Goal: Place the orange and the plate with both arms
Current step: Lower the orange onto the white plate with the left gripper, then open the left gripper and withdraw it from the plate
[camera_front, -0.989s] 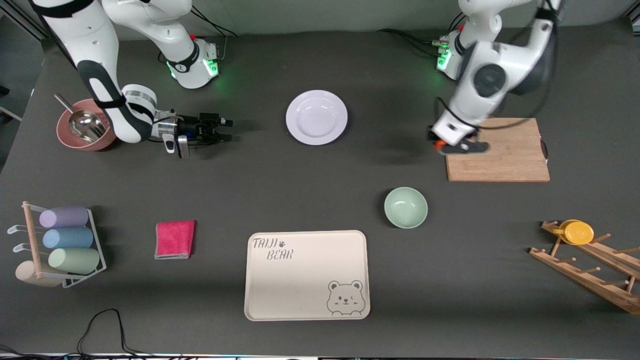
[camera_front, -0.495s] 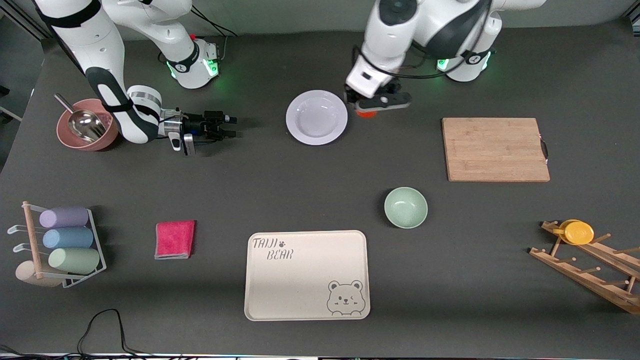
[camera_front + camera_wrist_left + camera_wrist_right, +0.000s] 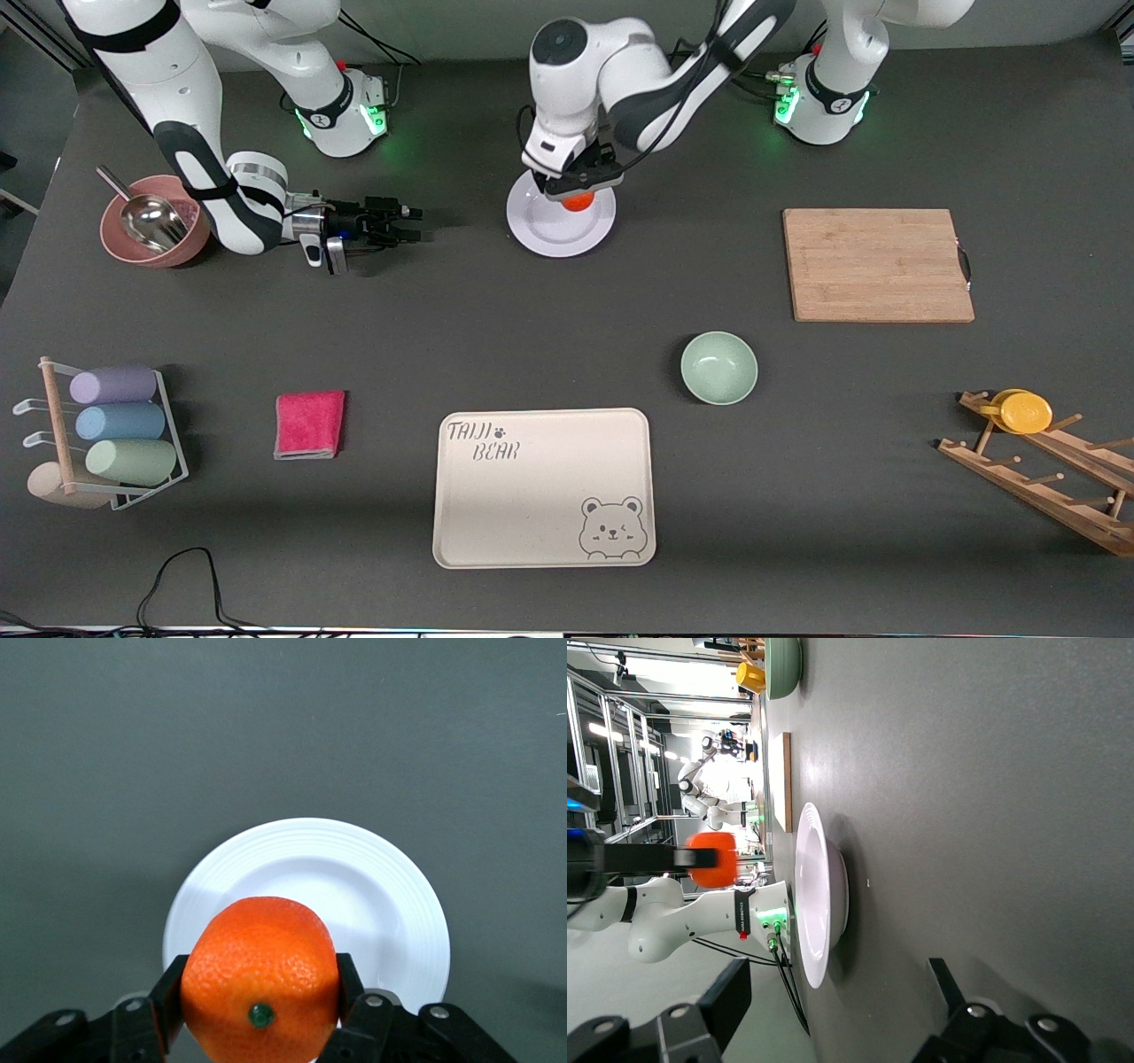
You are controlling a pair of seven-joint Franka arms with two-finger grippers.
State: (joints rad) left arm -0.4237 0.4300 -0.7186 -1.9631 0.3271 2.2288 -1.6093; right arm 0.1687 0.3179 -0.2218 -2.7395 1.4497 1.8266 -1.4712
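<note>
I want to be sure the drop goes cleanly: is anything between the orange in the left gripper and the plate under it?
Nothing visible is. The left gripper holds the orange in the air above the plate, whose well is bare. The right gripper is beside the plate toward the right arm's end, fingers open and apart from it.

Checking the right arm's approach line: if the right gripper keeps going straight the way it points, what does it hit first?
Probably the plate: the right gripper, open and low over bare table, points at its rim. The left gripper holds the orange above it.
</note>
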